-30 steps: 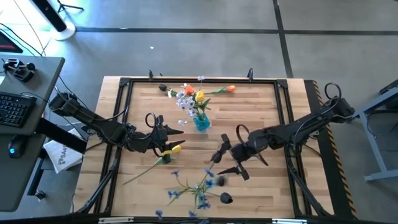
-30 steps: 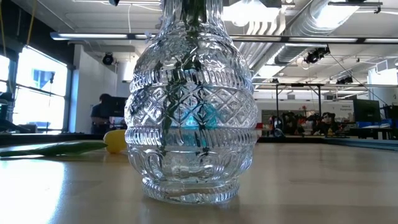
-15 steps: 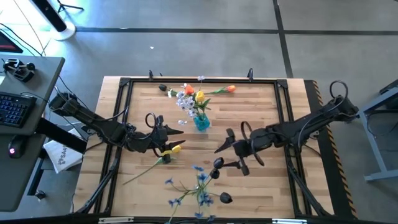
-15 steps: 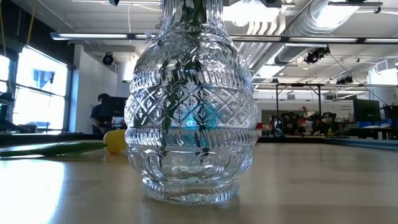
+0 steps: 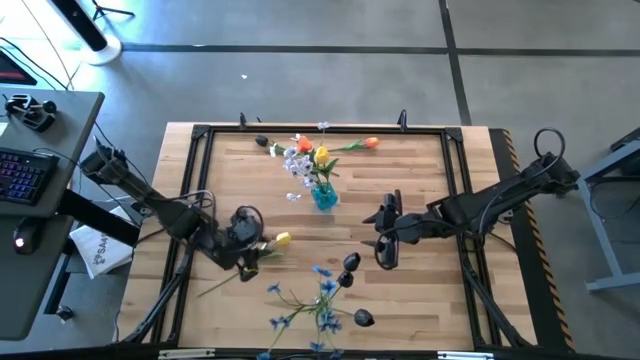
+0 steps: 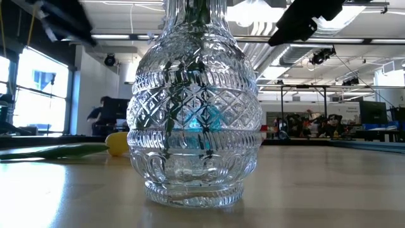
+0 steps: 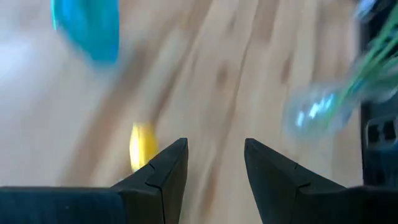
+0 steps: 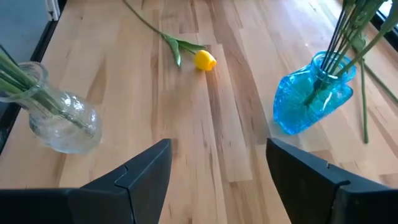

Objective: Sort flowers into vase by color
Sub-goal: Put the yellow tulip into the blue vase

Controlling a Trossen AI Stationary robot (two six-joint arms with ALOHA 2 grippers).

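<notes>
Wooden counter [image 5: 420,180] framed in black rails, carrying everything in play. Left arm reaching in from the near-left side, left gripper [image 5: 250,247] well above the boards just beside the yellow tulip [image 5: 281,240]; fingers [image 7: 163,177] parted with nothing between them, the bloom off to one side, probably lined up for a pick along the long green stem trailing toward the counter's near-left corner. Right arm stretched in from the right edge, right gripper [image 5: 385,240] mid-counter, spread wide and empty, facing both vessels, likely pausing between picks. Clear cut-glass vase [image 6: 193,101] at the near edge, filling the low view, already holding blue sprays [image 5: 318,295] with dark buds [image 5: 348,265] fanned above it. Blue glass vase [image 8: 311,96] near the counter's middle, upright, stuffed with white sprays [image 5: 297,163] and an orange and a yellow tulip [image 5: 322,156], apparently serving as the warm and pale group. Orange tulip [image 5: 370,143] loose on the far side, lying flat, stem pointing toward the blue vase. Small dark bud [image 5: 261,140] loose by the far rail. Sorting judged partly done, three flowers at least left on the boards.
</notes>
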